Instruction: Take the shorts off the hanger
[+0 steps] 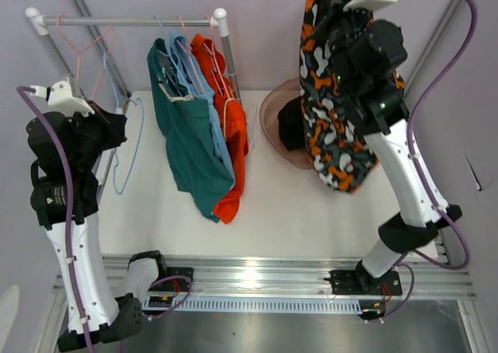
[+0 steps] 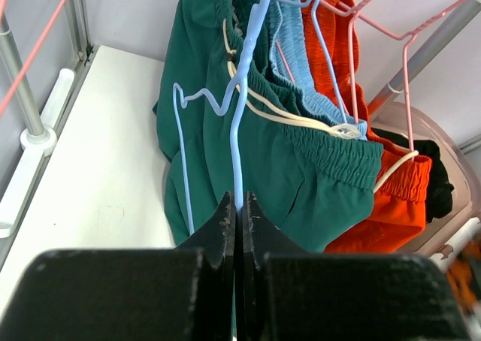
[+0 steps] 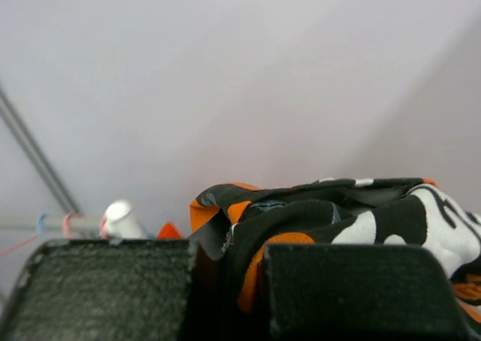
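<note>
R tool (image 3: 229,262), clamped on patterned shorts (image 1: 327,147), should centre over bowl (image 1: 266,120) before release; L tool (image 2: 237,213) pinches hanger (image 2: 242,116) left of bowl.

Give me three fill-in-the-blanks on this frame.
The hanger in the left hand is ____.
The patterned shorts in the right hand are black, white and ____.
The shorts in the basin are plain ____.
Missing: blue; orange; black.
</note>
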